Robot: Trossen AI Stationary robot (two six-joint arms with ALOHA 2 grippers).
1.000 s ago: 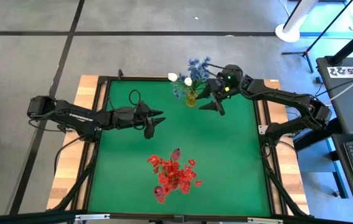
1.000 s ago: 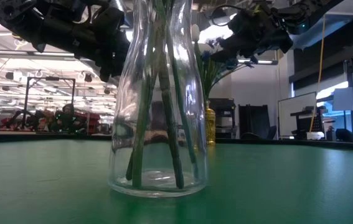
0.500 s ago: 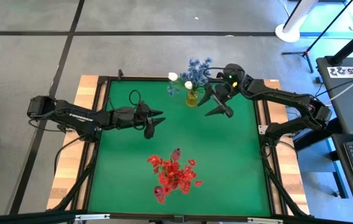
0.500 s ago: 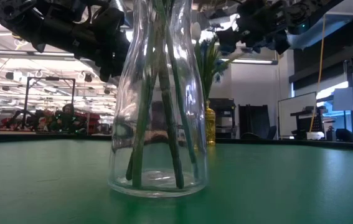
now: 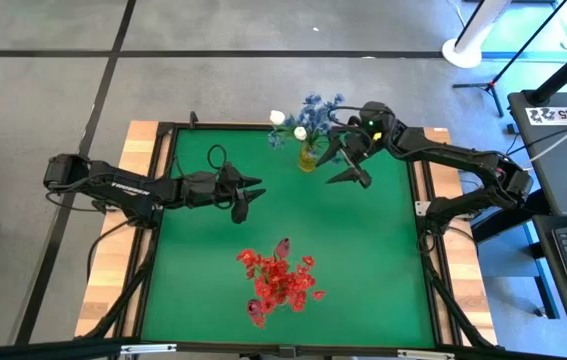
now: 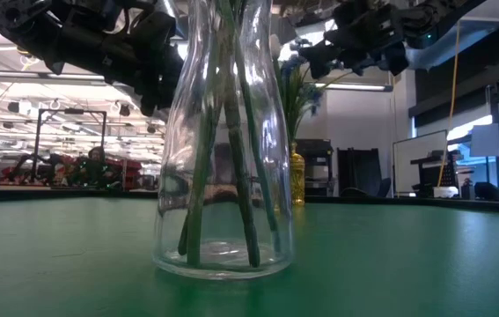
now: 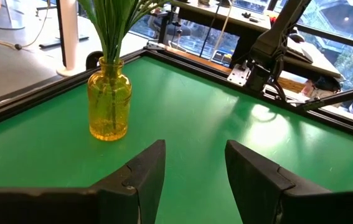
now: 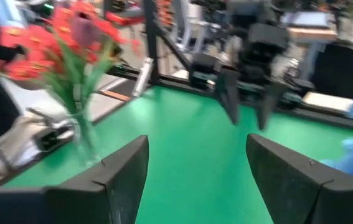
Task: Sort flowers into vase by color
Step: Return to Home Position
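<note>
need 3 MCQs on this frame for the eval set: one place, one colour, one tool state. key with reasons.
1. Which vase stands nearer the low camera? A) yellow vase B) transparent vase C) both level
2. Flowers in the transparent vase are: A) blue B) white C) red
3. The right tool is: A) shut on a stem B) open, empty C) shut, empty
Key: 1B, it fills the low view, the yellow vase small behind it; 2C, red clusters top it in the high view; 3B, its wrist view shows fingers spread with only table between. The left tool waits open over the table's left half.
</note>
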